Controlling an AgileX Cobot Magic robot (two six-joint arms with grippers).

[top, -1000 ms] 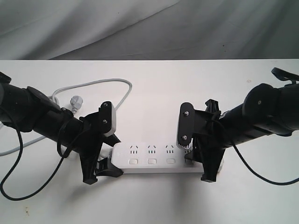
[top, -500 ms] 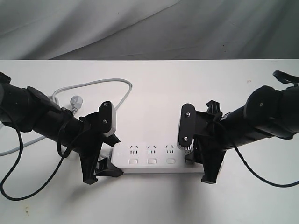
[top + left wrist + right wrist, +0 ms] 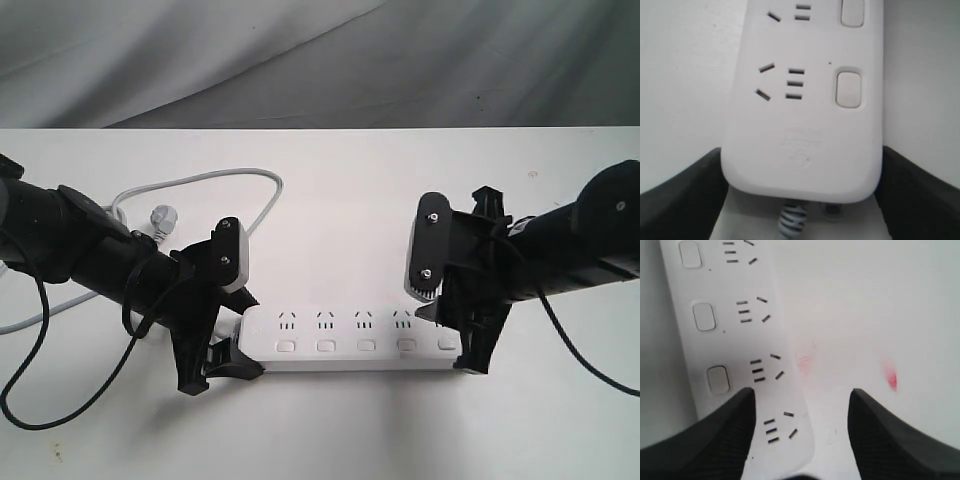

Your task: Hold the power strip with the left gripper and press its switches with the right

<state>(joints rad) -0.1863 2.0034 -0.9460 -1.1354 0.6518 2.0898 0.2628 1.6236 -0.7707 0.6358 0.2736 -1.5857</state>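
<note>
— Where's the power strip (image 3: 345, 340)?
— Lower middle of the frame, flat on the table (image 3: 330, 200). Its left end sits clamped in the left gripper (image 3: 228, 345). The right gripper (image 3: 458, 330) hangs spread wide over its right end, holding nothing.

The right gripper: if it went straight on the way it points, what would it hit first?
Probably the end of the power strip: one finger of the right gripper hangs over it by the last switch, the other over the table. Its height above is unclear.
</note>
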